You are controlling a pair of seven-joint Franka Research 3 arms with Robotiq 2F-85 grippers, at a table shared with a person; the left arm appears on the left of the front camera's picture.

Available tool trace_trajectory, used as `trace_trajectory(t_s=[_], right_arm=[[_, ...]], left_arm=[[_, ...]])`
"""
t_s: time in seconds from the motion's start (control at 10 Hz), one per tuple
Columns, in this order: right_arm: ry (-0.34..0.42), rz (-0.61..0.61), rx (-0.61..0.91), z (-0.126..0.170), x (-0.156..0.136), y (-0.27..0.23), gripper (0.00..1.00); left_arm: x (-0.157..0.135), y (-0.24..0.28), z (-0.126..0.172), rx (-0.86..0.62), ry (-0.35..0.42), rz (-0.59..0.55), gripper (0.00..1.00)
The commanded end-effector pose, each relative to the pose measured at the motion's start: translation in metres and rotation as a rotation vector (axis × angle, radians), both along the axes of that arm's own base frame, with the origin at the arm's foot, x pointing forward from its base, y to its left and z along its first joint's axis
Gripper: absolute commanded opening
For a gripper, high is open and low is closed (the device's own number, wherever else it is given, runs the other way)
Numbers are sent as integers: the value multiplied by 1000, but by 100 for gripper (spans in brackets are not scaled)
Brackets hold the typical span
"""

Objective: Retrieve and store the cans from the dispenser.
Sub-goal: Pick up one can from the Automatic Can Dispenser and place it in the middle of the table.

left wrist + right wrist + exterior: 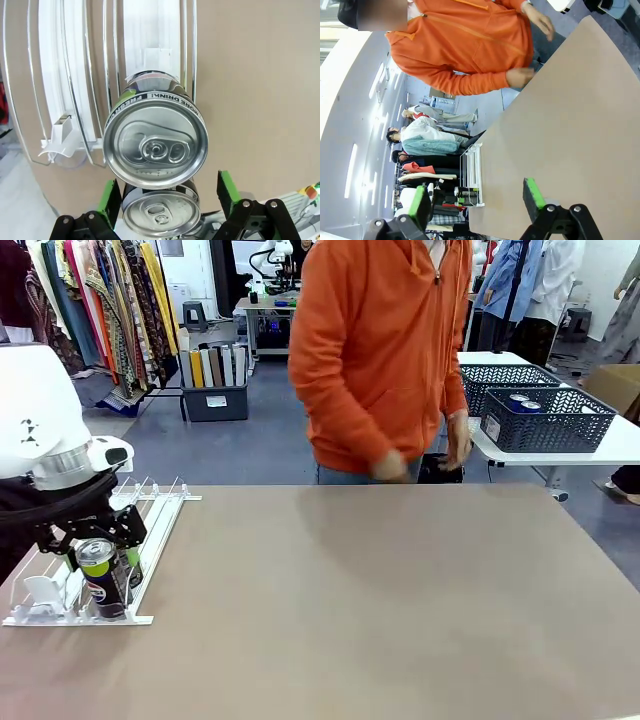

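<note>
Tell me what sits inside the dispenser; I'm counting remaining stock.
Two cans share one dispenser lane; visible neighbouring lanes hold none. The left arm hides part of it.

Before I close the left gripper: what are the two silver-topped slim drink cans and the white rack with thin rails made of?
Slim drink cans: probably thin aluminium; shiny silver tops with pull tabs, glossy printed black sides.
White rack: lanes look like smooth matte white plastic; thin rails gleam like polished metal wire, possibly chromed.
</note>
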State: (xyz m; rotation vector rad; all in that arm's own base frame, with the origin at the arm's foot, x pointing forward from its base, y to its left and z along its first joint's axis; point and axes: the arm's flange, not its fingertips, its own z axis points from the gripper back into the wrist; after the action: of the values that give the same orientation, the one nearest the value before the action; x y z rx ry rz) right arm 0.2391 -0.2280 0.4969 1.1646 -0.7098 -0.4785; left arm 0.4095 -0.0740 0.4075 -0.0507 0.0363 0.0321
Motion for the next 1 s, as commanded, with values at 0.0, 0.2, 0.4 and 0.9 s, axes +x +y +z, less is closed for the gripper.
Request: trace_trajectory(t_s=[0.0, 0.2, 0.4, 0.9], right_arm=[[-40, -2, 6, 1, 3, 0, 100], [-40, -2, 6, 1, 3, 0, 100], [-40, -2, 6, 1, 3, 0, 100], [-40, -2, 6, 1, 3, 0, 100]], left_arm=[[4, -1, 4, 18, 13, 19, 100], [5, -3, 3, 25, -2, 25, 40], [7, -4, 2, 45, -13, 31, 0], [7, 2, 7, 49, -26, 61, 0]])
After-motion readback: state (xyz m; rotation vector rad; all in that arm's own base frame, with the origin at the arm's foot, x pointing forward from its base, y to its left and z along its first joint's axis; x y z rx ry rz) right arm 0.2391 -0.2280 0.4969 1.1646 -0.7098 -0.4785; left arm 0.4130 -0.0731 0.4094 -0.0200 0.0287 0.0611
